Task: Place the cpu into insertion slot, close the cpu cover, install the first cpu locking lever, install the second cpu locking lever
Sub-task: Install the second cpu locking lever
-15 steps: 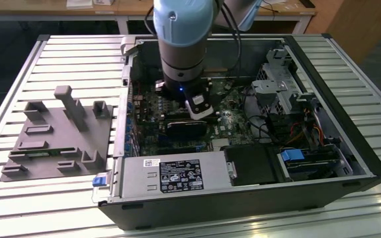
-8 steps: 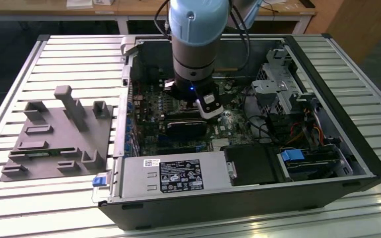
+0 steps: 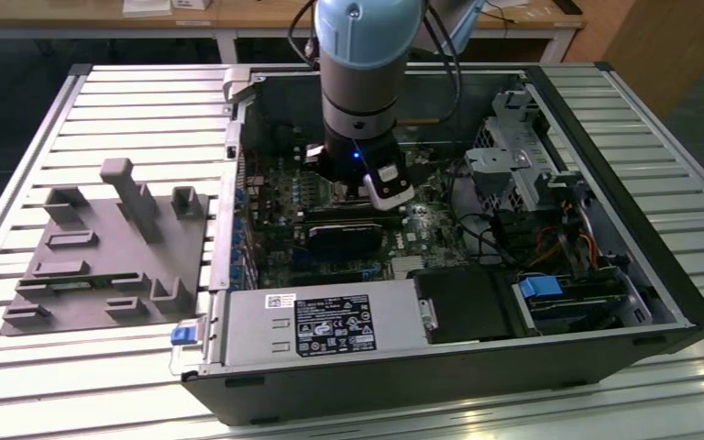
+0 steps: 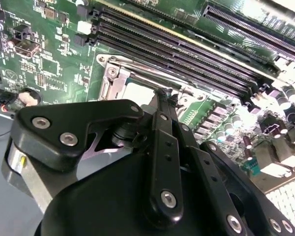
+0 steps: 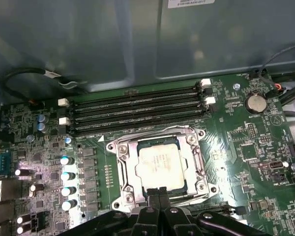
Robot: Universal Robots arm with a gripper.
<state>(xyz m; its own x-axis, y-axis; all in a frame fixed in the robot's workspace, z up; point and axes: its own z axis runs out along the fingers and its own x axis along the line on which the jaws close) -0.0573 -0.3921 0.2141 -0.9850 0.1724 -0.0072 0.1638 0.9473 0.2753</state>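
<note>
In the first wrist view the cpu (image 5: 160,164) lies flat in the insertion slot (image 5: 202,186), silvery-beige top up. The cpu cover (image 5: 126,169) is down around it, and the chip shows through its window. My gripper (image 5: 159,192) is shut with nothing visibly held, its two thin fingertips pressed together at the edge of the socket. In the second wrist view the gripper (image 4: 163,96) reaches down to the socket's metal frame (image 4: 117,78). In the exterior view the arm stands inside the open computer case, with the gripper (image 3: 355,190) low over the motherboard.
Long black memory slots (image 5: 137,110) run beside the socket. A black heatsink block (image 3: 346,240) sits on the board just in front of the gripper. The power supply (image 3: 315,325) and drive cage (image 3: 517,165) hem in the board. A grey fixture (image 3: 107,247) lies outside the case, at the exterior view's left.
</note>
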